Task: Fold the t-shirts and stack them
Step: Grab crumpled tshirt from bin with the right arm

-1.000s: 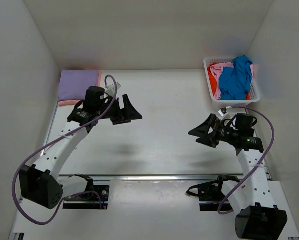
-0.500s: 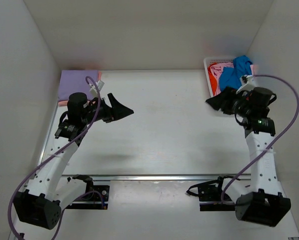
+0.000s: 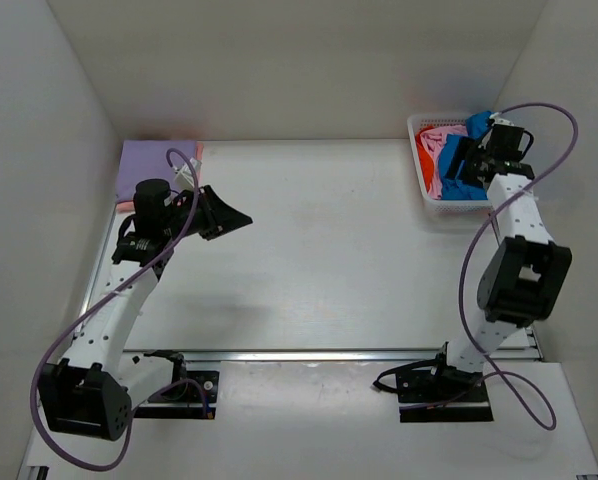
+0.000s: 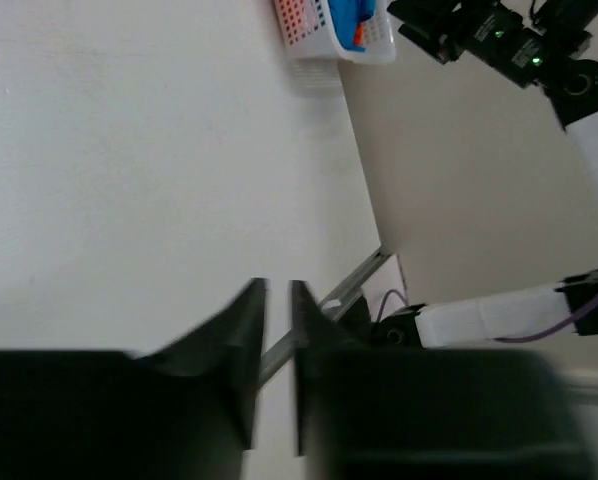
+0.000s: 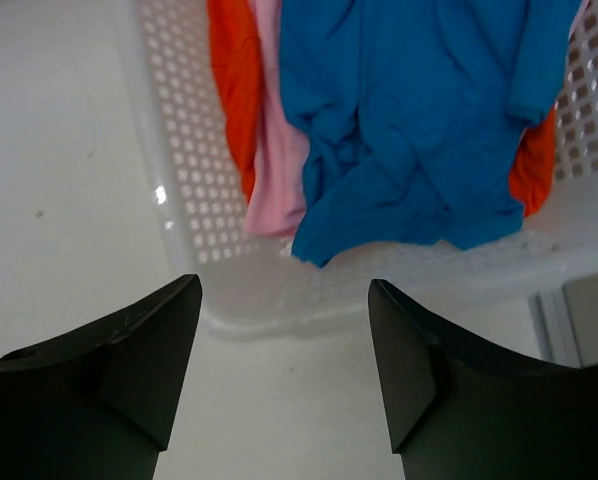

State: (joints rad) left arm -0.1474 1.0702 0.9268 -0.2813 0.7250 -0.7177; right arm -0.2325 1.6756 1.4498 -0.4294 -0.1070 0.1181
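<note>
Jaws wide, the right gripper (image 5: 284, 288) has swung over the blue t-shirt (image 5: 419, 120) in the far-right basket (image 5: 179, 150), likely to pick it; the left gripper (image 4: 277, 290) has narrowed, empty.

Bright, even light on the white table (image 3: 359, 260); a faint soft shadow lies on it under the left arm (image 3: 109, 310). Left wrist view blurred, its fingers (image 4: 234, 345) smeared.
</note>
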